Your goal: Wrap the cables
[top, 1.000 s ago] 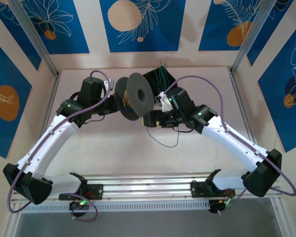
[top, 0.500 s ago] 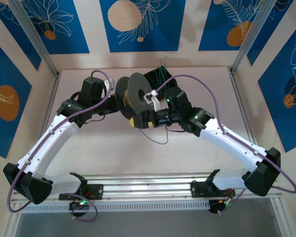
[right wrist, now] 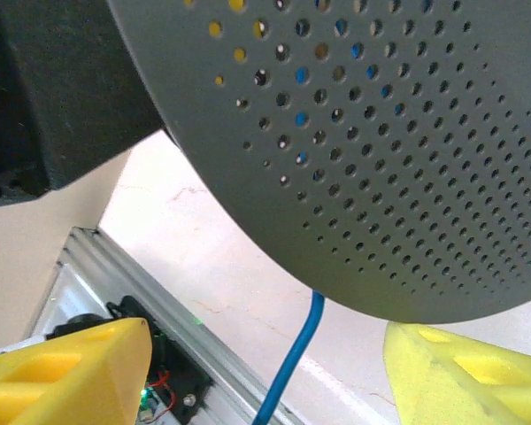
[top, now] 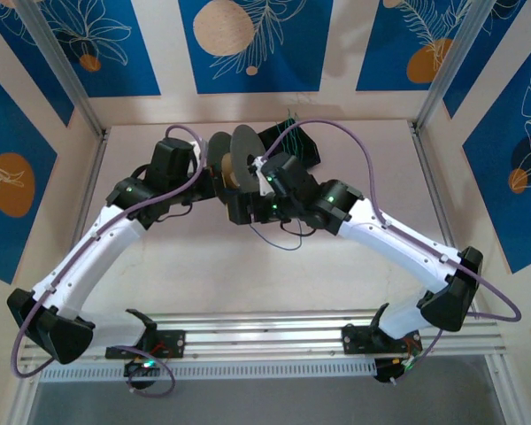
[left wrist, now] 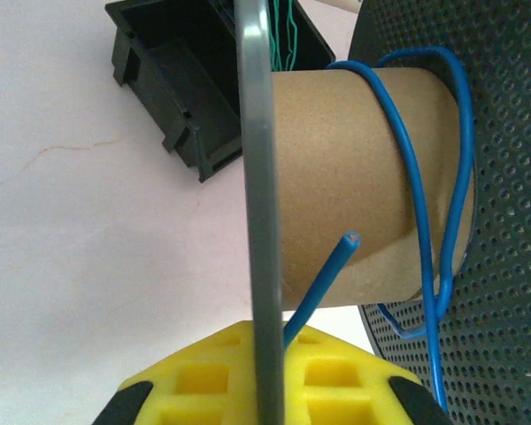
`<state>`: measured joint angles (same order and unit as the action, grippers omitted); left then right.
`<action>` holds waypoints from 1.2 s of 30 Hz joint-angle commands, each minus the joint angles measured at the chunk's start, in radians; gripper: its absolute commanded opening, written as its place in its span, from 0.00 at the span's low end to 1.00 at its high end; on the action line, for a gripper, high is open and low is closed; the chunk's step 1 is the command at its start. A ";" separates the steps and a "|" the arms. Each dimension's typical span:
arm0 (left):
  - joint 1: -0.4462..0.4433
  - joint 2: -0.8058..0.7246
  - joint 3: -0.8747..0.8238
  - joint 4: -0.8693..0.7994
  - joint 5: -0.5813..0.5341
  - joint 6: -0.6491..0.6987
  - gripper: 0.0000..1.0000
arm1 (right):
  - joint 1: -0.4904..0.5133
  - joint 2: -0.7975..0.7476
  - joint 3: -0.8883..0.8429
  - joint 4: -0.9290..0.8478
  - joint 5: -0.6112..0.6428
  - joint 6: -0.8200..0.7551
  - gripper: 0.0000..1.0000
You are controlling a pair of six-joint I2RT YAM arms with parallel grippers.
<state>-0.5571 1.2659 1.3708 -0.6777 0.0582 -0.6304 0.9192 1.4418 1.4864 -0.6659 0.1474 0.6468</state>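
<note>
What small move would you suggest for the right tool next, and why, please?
Probably close the right tool on the blue cable. Its fingers stand open with that cable hanging between them below the spool's perforated flange, while the left tool clamps the other flange. The turns on the cardboard core look loose, so gripping would let it pull them snug.

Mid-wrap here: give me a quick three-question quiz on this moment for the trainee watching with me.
1. True or false: the blue cable is looped round the cardboard core of the spool.
2. The left gripper is shut on: A) the spool's flange; B) the black box; C) the cardboard core.
3. Fill in: the right gripper jaws stand ____, with the blue cable hanging between the fingers.
Key: 1 true; 2 A; 3 open.
</note>
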 commanded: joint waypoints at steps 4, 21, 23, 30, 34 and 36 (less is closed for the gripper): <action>-0.025 -0.022 0.056 -0.057 -0.060 0.057 0.00 | -0.017 -0.155 -0.112 0.203 -0.041 -0.064 0.80; -0.028 -0.043 0.013 -0.021 -0.025 0.058 0.00 | -0.259 -0.284 -0.402 0.978 -0.729 0.422 0.86; -0.029 -0.049 0.002 -0.014 -0.024 0.054 0.00 | -0.227 -0.279 -0.345 0.922 -0.722 0.399 0.89; -0.036 -0.046 -0.010 -0.008 -0.028 0.045 0.00 | -0.138 -0.126 -0.143 0.864 -0.778 0.525 0.89; -0.038 -0.048 -0.004 -0.006 -0.041 0.040 0.00 | -0.115 -0.009 -0.105 0.898 -0.828 0.717 0.84; -0.037 -0.051 0.004 -0.009 -0.048 0.042 0.00 | -0.102 0.015 -0.070 0.740 -0.821 0.665 0.82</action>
<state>-0.5831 1.2575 1.3537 -0.7563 0.0166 -0.5991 0.8009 1.4124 1.3876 0.2035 -0.6331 1.2461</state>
